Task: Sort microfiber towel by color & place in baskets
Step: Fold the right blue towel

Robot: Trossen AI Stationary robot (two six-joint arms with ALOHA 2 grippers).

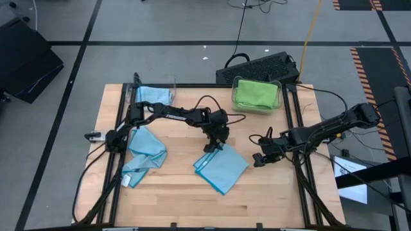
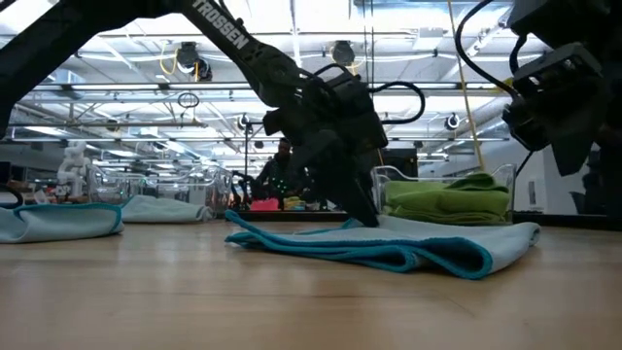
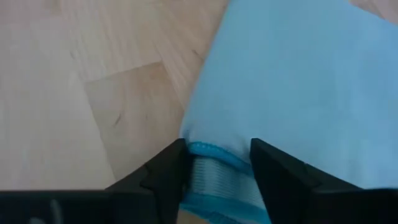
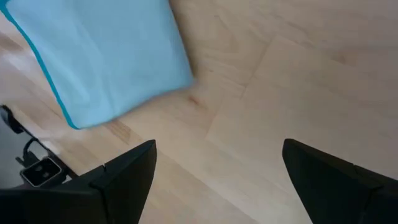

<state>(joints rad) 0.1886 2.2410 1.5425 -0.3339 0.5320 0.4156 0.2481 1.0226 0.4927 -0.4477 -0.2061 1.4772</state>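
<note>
High: left gripper (image 1: 214, 146) at corner of folded blue towel (image 1: 221, 168), mid-table; crumpled blue towel (image 1: 144, 154) left; green towel in clear bin (image 1: 256, 95).
Low: towel's teal hem layered.
Left wrist: fingers (image 3: 163, 180) straddle hem, grasp uncertain.
Right wrist: right gripper (image 4: 217, 180) released over bare wood.

We see one towel (image 1: 221, 168) at the counter's (image 1: 270, 192) middle, with the left hand (image 1: 214, 146) down on its rear corner. The right hand (image 1: 262, 157) hangs just right of it. Another towel (image 1: 144, 154) lies at the left. Behind that, a basket (image 1: 156, 95) seemingly holds a towel. A second basket (image 1: 256, 95), rear right, holds one too.
</note>
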